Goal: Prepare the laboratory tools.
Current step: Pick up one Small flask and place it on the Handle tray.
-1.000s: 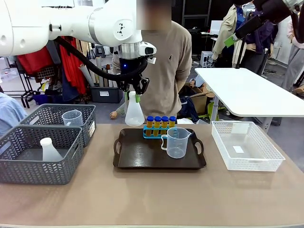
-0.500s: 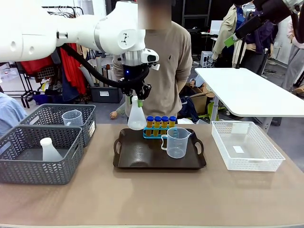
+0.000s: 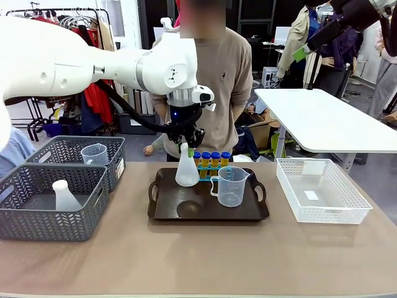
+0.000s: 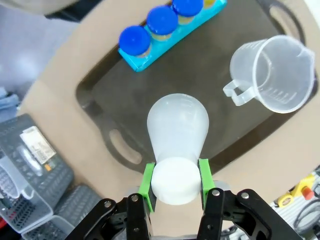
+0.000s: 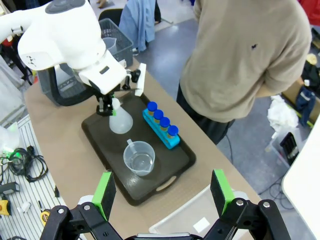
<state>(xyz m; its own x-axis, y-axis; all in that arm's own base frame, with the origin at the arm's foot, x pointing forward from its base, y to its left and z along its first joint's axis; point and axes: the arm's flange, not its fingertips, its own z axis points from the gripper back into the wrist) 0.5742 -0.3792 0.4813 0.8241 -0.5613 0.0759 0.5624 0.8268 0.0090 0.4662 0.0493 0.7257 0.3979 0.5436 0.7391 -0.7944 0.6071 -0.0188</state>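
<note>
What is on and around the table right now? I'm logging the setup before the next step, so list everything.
Conical flask: one, translucent white, held by its neck over the tray.
Second flask: one, white, in the near grey basket.
Measuring jug: one, clear, on the tray.
Second jug: one, clear, in the far grey basket.
Amber tubes: four, blue caps, in a blue rack.
Tray: one, dark brown, table centre.
White basket: one, right side.
Person: one, beige top, far side.
Left end effector: shut on the flask.
Right end effector: open, raised.
</note>
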